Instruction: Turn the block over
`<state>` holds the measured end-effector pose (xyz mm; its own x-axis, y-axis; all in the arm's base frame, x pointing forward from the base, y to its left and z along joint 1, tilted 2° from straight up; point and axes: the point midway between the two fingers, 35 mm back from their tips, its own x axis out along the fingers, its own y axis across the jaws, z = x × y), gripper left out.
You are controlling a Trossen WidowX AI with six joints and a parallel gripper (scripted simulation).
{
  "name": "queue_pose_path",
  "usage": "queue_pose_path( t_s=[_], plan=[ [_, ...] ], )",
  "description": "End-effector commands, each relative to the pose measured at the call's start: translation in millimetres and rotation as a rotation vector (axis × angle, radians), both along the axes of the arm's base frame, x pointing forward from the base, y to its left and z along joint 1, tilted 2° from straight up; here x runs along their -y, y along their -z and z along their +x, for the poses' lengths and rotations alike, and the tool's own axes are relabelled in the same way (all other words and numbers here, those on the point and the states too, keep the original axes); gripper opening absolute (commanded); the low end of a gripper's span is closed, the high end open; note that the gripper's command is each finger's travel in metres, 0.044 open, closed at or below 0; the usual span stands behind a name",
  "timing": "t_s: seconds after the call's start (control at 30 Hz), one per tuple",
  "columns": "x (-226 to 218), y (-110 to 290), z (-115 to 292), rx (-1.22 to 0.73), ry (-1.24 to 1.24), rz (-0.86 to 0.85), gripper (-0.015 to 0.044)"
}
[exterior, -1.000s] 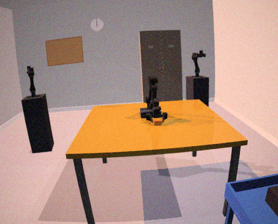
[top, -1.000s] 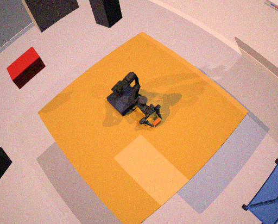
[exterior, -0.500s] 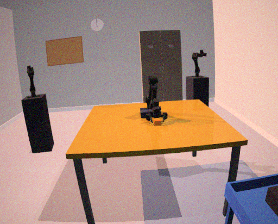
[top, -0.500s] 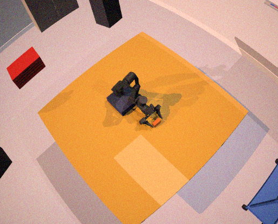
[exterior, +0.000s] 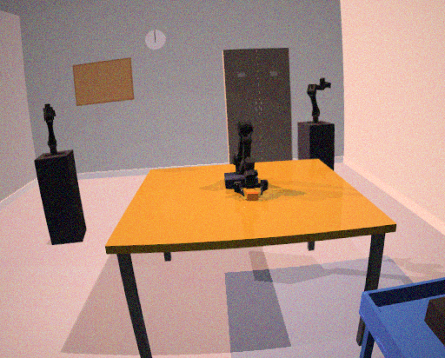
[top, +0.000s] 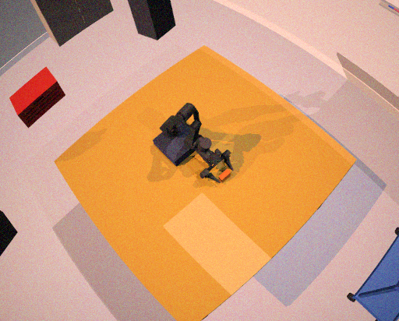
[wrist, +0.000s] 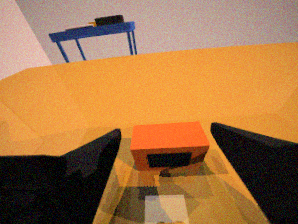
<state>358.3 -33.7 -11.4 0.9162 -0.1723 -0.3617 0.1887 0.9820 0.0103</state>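
Observation:
The orange block appears to rest on the orange table. In the wrist view a plain orange face is on top. The dark rectangular mark is on the upright side that faces the wrist camera and the arm. My gripper is open, low over the table, with one finger on each side of the block. In the wrist view a gap shows between each fingertip and the block. The block's underside is hidden.
The arm's base stands behind the gripper on the table. A blue cart stands on the floor beyond the table edge. A pale patch shows low in the wrist view; what it is, I cannot tell.

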Motion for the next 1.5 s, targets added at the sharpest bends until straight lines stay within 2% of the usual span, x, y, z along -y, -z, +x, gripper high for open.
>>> queue_pose_path(
  t_s=[0.0,0.2,0.37,0.43,0.63,0.73,1.3,1.47],
  plan=[
    [1,0,3,-0.022,0.002,-0.002,0.0440],
    [1,-9,17,-0.215,-0.004,0.033,0.0440],
    [0,-33,10,-0.371,-0.003,0.065,0.0440],
    [0,-51,10,-0.378,-0.004,0.073,0.0440],
    [-1,-70,-6,-0.465,-0.003,0.091,0.0440],
    [-2,-68,-18,-0.531,-0.001,0.099,0.0440],
    [-2,-69,-18,-0.539,-0.001,0.100,0.0440],
    [-1,-74,-2,-0.678,-0.004,0.120,0.0440]
  ],
)
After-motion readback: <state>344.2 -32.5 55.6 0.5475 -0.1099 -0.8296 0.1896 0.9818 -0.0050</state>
